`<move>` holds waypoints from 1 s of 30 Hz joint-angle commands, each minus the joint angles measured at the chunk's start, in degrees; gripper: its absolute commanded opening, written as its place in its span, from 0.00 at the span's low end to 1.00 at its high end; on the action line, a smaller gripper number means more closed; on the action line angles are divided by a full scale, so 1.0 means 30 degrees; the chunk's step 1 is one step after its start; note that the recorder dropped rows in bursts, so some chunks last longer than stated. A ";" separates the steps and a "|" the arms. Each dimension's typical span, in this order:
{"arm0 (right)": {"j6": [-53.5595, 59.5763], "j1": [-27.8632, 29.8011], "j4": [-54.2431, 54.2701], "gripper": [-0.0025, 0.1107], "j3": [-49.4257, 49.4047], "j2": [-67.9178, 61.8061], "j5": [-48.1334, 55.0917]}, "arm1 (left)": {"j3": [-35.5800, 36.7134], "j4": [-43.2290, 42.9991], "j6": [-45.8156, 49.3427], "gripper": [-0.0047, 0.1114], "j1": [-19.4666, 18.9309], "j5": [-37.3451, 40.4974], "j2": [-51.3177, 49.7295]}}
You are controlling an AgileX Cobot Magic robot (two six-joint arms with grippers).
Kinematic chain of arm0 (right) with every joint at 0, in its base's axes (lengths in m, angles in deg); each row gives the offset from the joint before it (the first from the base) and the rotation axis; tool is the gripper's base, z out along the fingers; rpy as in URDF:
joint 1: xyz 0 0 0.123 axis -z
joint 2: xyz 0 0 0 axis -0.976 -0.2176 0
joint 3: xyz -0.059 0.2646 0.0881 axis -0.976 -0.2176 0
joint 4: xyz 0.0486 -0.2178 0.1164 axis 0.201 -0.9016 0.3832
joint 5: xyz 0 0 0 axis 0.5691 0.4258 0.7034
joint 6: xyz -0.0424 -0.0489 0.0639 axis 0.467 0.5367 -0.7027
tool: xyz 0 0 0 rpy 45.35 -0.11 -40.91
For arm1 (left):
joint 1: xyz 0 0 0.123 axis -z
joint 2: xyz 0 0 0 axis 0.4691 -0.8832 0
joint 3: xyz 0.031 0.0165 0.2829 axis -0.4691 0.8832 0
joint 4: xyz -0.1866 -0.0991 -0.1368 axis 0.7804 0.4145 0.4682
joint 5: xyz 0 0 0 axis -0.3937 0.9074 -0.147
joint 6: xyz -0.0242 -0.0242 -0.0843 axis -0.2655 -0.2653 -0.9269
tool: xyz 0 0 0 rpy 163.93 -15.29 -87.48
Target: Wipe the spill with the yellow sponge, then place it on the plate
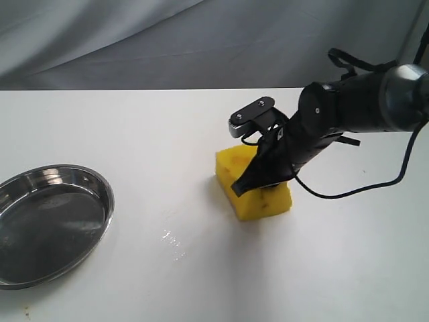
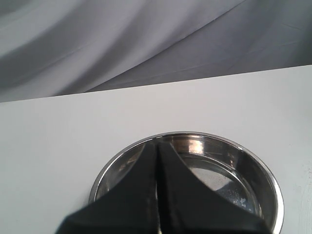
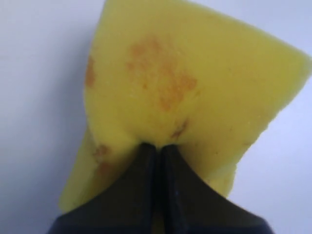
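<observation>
Sponge: yellow sponge (image 1: 260,204) right of centre in the exterior view, apparently held just above the table (image 1: 134,134), with brownish stains on its face.
Right claw: right gripper (image 3: 157,146) narrow, pinching a puckered fold of the sponge.
Left claw: left gripper (image 2: 157,144) with jaws pressed together, empty, above the plate (image 1: 107,201).
Spill: no amber drop visible, only a faint wet streak (image 1: 172,240) below-left of the sponge.
Progress: wiping looks done; the carry to the bare plate at lower left remains.

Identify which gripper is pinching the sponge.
The right gripper: its shut jaws pinch the sponge, puckering the foam. The left gripper is shut on nothing, with the plate beyond it.
</observation>
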 commanded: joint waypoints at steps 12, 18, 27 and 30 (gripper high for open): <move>0.2635 -0.7874 0.2995 0.02 -0.0122 -0.0279 0.1637 | 0.0034 0.0040 -0.0022 0.04 0.0034 -0.0140 0.0078; 0.2841 -1.0154 0.3726 0.02 -0.0122 -0.0279 0.2165 | 0.0034 0.0040 -0.0022 0.04 0.0034 -0.0140 0.0078; -0.1371 -0.6388 -0.0630 0.02 -0.0122 -0.0279 0.1564 | 0.0034 0.0040 -0.0022 0.04 0.0034 -0.0140 0.0078; -0.1737 -0.4618 -0.0622 0.02 -0.0122 -0.0279 0.1482 | 0.0034 0.0040 -0.0022 0.04 0.0034 -0.0140 0.0078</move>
